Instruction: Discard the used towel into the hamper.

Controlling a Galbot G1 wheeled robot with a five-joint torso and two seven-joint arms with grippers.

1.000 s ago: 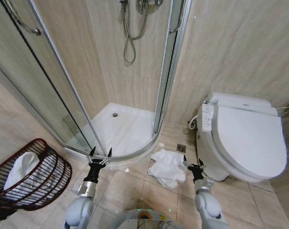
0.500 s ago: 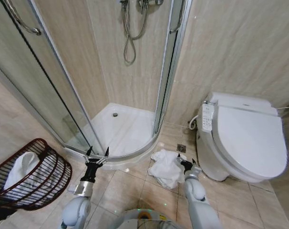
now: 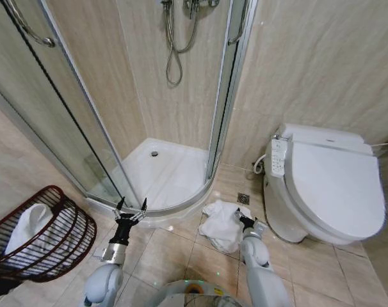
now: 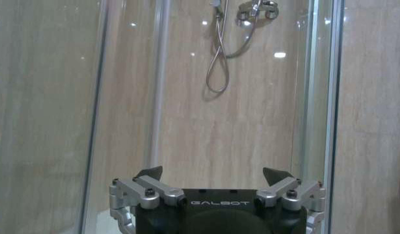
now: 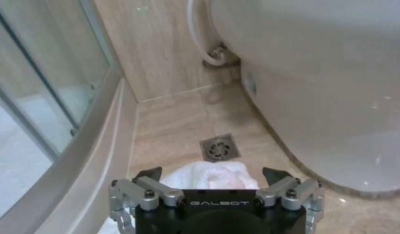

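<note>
The used towel (image 3: 219, 222) is a crumpled white heap on the tiled floor between the shower tray and the toilet. My right gripper (image 3: 244, 220) is at its right edge, low over the floor. In the right wrist view the right gripper (image 5: 213, 171) is open, with the towel (image 5: 211, 179) directly below and between its fingers. The hamper (image 3: 69, 240), a dark red-brown wire basket, stands at the far left with a white cloth (image 3: 27, 224) inside. My left gripper (image 3: 131, 208) is held open above the floor between hamper and towel, facing the shower wall (image 4: 252, 122).
A white toilet (image 3: 328, 185) stands close on the right of the towel. The shower tray (image 3: 162, 173) with its curved rim and glass doors lies straight ahead. A floor drain (image 5: 219, 147) sits just beyond the towel.
My right gripper has moved left from beside the toilet base onto the towel's right edge. The left gripper stayed put. Towel and hamper have not moved.
</note>
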